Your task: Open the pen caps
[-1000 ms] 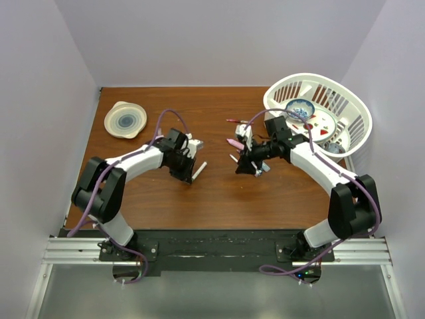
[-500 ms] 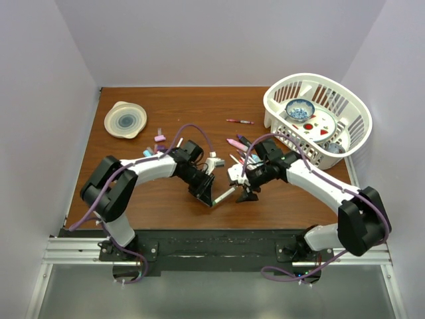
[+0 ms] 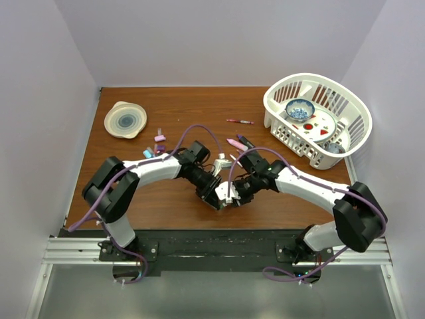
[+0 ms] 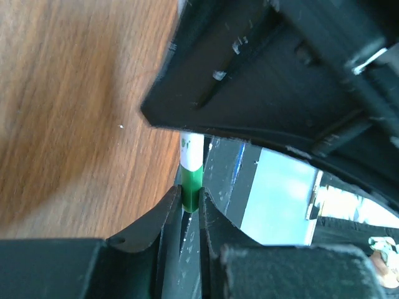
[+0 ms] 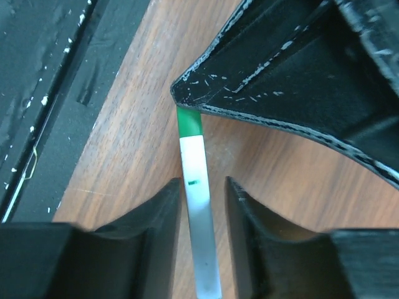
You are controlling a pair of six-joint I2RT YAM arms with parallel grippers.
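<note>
The green cap [image 4: 190,185] of a slim white pen [image 5: 198,218] is sitting pinched between the two fingers of the left gripper [image 4: 189,196], which is gripping it tightly from both sides. In the right wrist view the pen's white barrel is running up the middle of the frame. Its green end is passing under the dark body of the left gripper at the top. The right gripper [image 5: 202,184] is straddling that barrel with its jaws apart. One finger is lying against the barrel's left side, and a sliver of wood is showing between the barrel and the other finger (so it is not clamping the pen yet).

From above, the two grippers are meeting nose to nose at the lower centre of the frame, over the brown bench [image 3: 186,106] and near its front edge.

A few other pens [image 3: 234,143] are lying just above the right arm near the centre, a pink one among them. One slim pen [image 3: 239,121] is lying alone further up. Left of centre, several loose caps [image 3: 159,138] in pink, purple and teal are lying close together.

A round pale dish [image 3: 125,119] is sitting at the upper left. A white basket [image 3: 340,100] at the upper right is holding a blue-patterned bowl [image 3: 299,108] and a plate [image 3: 320,124].
</note>
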